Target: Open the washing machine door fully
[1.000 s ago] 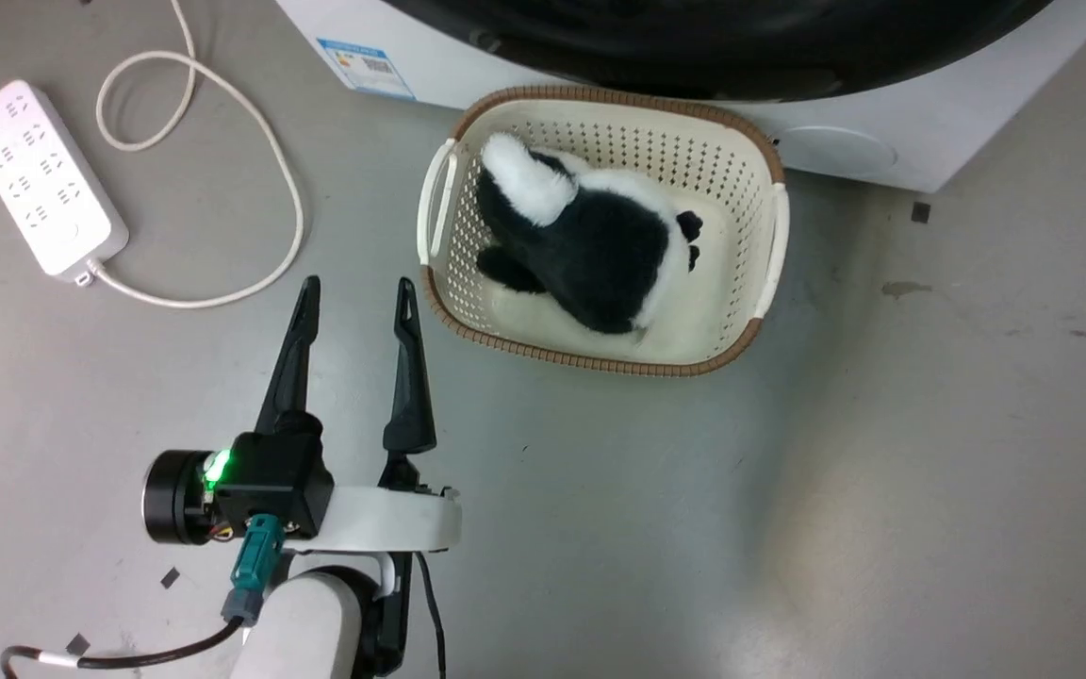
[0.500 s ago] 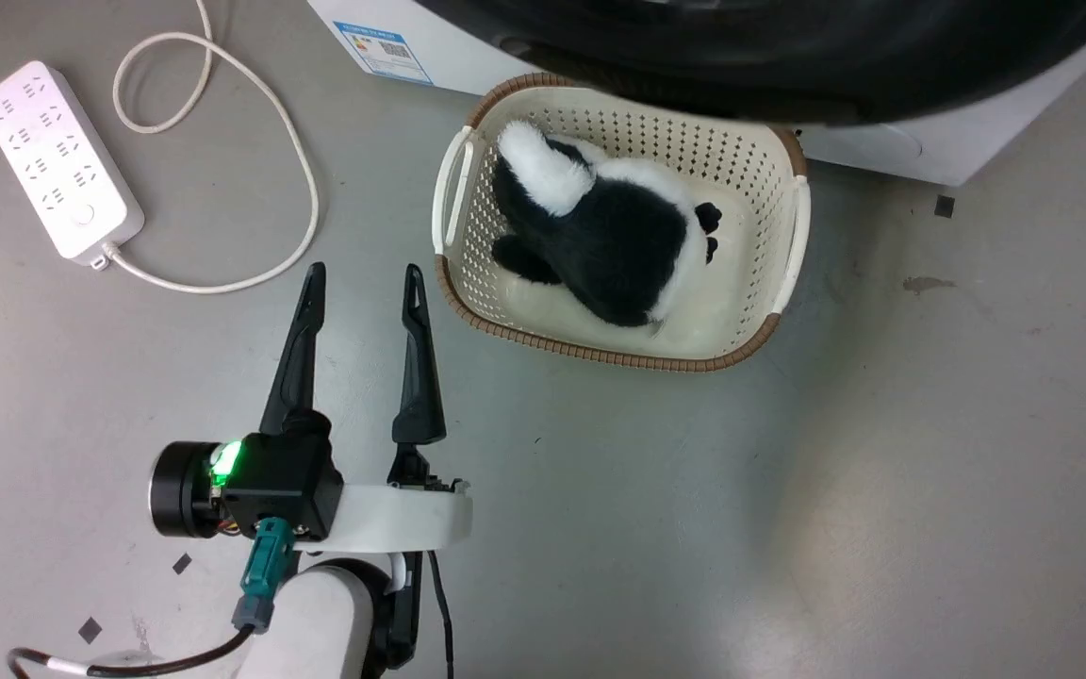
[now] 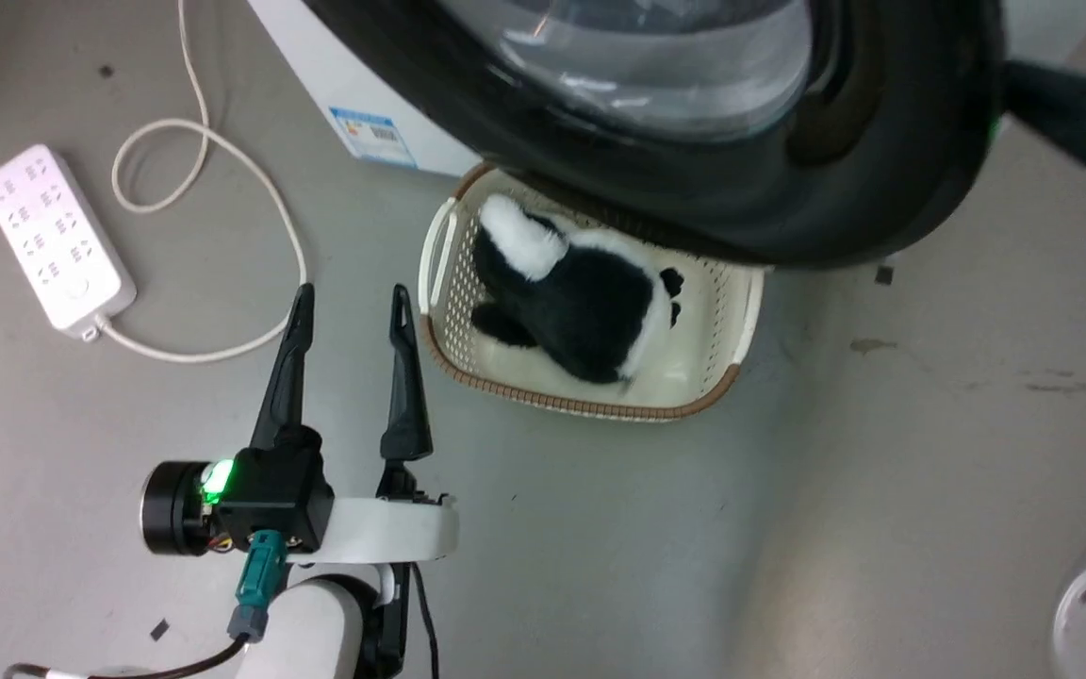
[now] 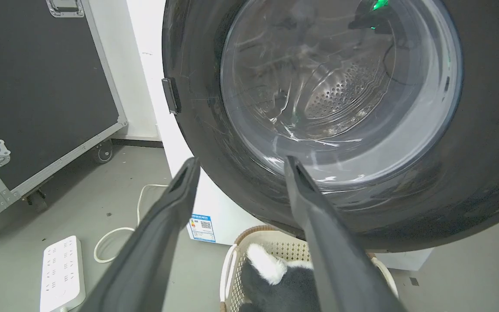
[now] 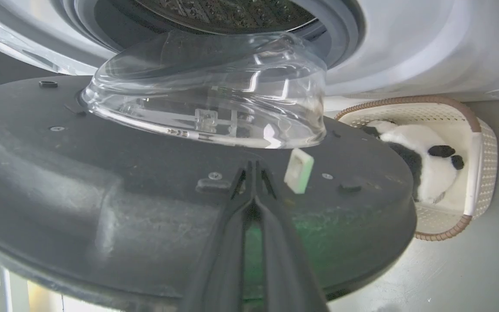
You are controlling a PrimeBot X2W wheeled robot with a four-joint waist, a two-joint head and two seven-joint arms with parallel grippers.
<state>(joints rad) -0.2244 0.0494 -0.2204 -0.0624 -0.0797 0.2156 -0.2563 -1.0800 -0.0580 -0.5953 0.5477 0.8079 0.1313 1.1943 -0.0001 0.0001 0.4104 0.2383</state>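
Evidently, the washing machine door [image 5: 102, 208] is being pressed from behind by the closed right gripper [image 5: 253, 167]; the left gripper [image 3: 351, 289] is being held open, clear.

The left gripper [image 3: 351, 306] has two long, tapering black fingers [image 3: 284, 387]. Behind them sit a black block [image 3: 274, 490], a green light [image 3: 216, 476] and a teal plug [image 3: 258, 575]

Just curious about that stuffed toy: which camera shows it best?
Head view: the stuffed toy lies almost whole in the basket. Left wrist view cuts it off at the bottom; right wrist view hides part behind the door.
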